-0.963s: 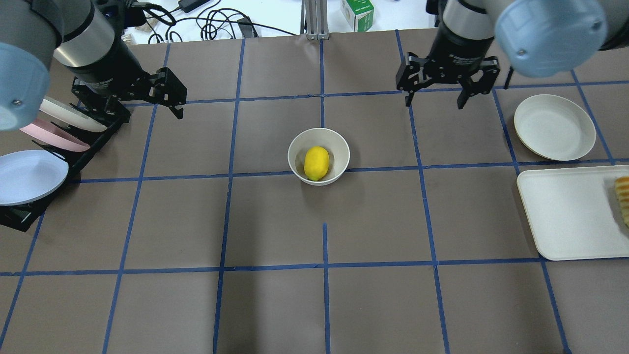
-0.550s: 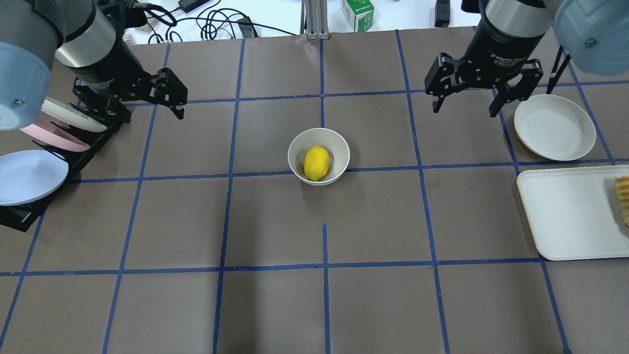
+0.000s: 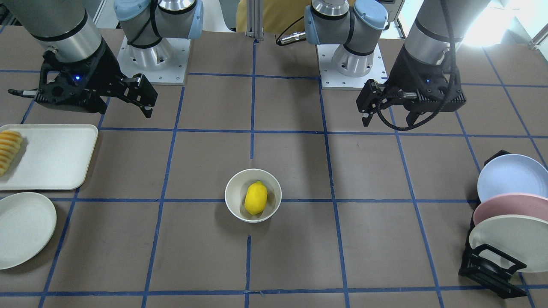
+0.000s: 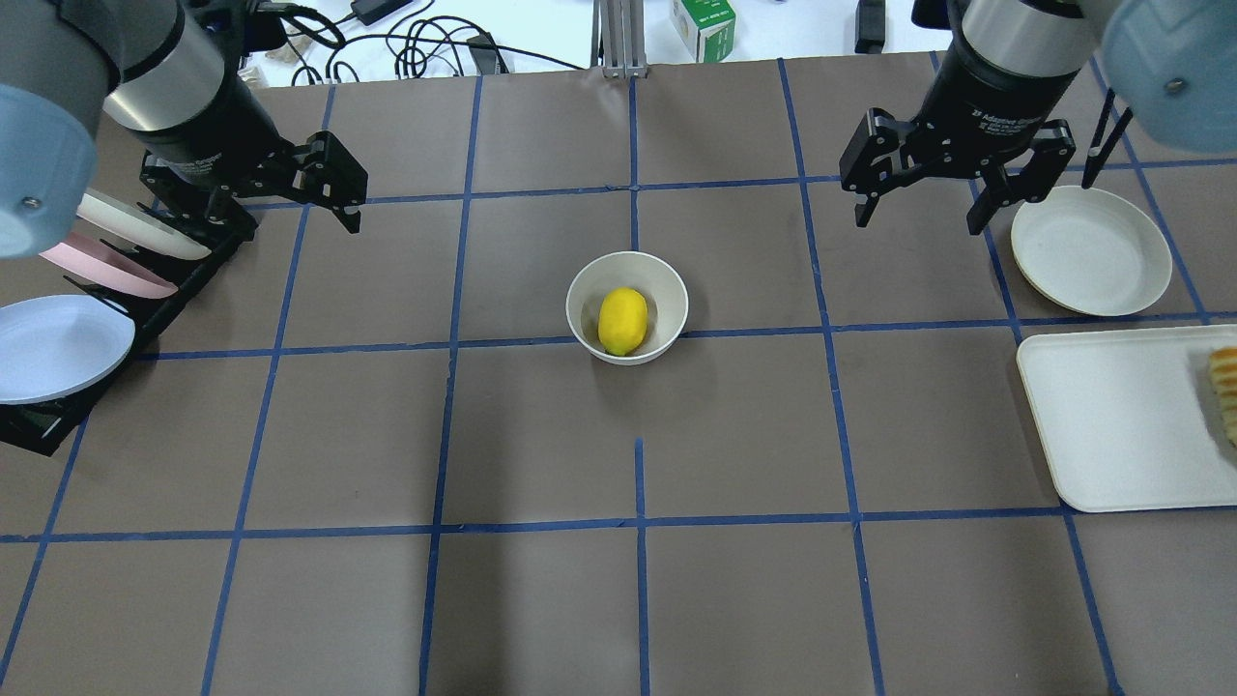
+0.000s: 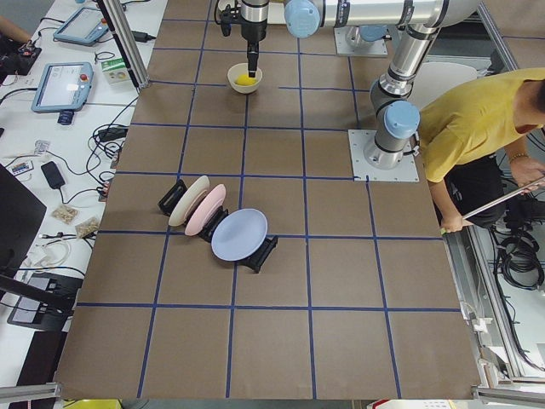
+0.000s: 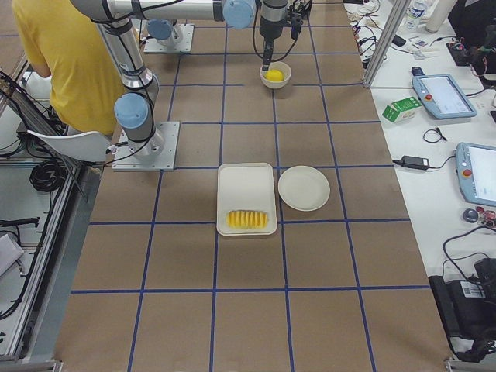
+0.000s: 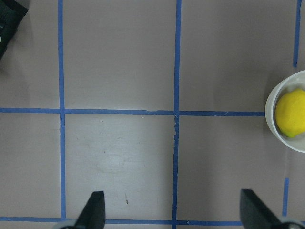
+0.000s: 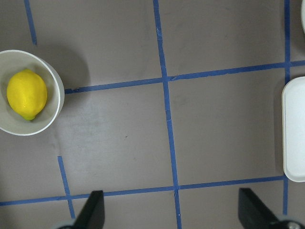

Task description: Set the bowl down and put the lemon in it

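Brown, blue-taped table [image 4: 541, 435]: deep glossy off-white bowl [image 4: 667, 290] cradles the bright yellow lemon [image 4: 622, 321]. Left gripper [image 7: 174, 210] and right gripper [image 4: 918, 224] hover well apart, jaws spread, empty.

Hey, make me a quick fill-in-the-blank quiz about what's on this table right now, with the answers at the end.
1. Inside the bowl lies one yellow ____.
2. The left gripper and the right gripper both have their fingers ____, holding nothing.
3. The black rack holds ____ plates.

Missing words: lemon; open; three.
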{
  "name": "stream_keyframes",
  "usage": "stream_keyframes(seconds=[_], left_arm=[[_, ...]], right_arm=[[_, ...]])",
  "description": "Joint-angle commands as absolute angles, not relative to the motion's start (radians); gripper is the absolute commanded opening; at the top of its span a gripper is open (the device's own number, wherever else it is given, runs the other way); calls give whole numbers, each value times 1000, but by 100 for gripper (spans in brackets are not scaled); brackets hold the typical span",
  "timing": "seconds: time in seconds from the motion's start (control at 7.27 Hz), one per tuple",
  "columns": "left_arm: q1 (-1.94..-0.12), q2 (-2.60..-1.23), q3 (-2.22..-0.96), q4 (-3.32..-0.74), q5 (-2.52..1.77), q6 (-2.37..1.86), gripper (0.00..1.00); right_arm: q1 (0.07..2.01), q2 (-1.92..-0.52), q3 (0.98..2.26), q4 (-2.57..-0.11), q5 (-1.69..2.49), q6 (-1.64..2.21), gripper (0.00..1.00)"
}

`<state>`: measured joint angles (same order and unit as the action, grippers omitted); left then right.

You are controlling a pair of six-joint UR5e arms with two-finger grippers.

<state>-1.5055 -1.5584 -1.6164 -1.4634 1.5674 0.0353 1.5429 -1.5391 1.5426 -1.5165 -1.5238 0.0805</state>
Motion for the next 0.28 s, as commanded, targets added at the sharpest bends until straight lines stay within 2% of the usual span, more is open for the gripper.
stream_keyframes(seconds=[0.0,0.14], left_arm=[[-1505,-1559,-1614,-1463,1563,37,100],[-1505,-1546,-1611,-1463,1559,35,100]], right_arm=[[1542,-1536,1549,-1517,-1522,80,100],[1540,-1537,1555,-1517,-1525,80,100]])
